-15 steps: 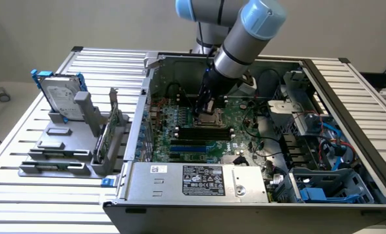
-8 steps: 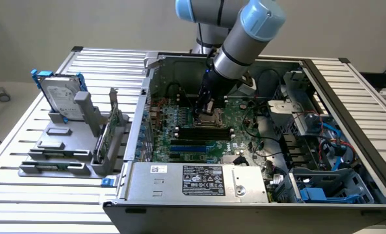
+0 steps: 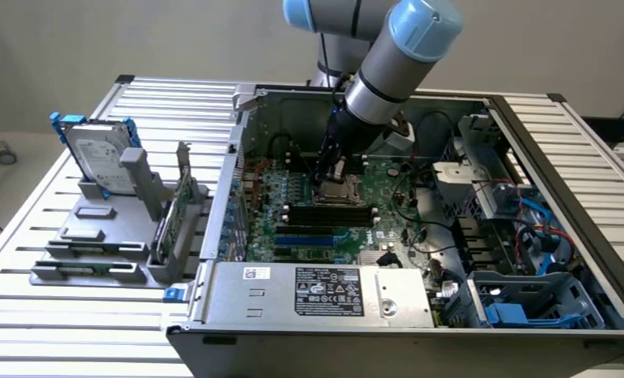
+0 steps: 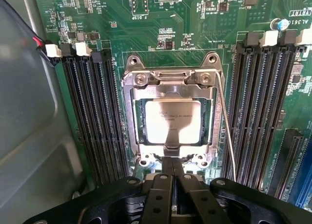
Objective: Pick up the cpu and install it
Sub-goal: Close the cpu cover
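Observation:
The cpu, a flat silver-grey square chip, lies seated inside the metal socket frame on the green motherboard. My gripper hovers just above the socket's edge, its two black fingers pressed together and holding nothing. From the exterior view, the gripper hangs inside the open computer case right over the cpu in its socket. A thin wire retention lever runs along one side of the socket.
Black memory slots flank the socket on both sides. A hard drive in a blue frame stands on the grey rack at the exterior view's left. The power supply and cables crowd the case.

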Tool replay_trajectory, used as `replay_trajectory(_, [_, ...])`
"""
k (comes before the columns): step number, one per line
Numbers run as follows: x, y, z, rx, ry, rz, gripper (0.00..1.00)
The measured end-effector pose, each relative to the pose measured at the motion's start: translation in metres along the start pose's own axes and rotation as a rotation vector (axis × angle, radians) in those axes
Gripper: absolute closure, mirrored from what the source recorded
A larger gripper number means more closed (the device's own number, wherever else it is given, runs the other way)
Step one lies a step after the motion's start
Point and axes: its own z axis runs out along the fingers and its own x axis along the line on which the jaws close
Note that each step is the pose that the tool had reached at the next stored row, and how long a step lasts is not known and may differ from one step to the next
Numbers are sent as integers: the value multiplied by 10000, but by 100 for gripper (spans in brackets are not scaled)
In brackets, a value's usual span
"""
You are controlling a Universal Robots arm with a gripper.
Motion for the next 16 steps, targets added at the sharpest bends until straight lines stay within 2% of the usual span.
replay_trajectory(4, [-5,-39,-6,3,9,4,89])
replay_trajectory(10, [-22,-151,-19,7,43,2,89])
replay_trajectory(16, [-23,-264,-115,8,76,1,89])
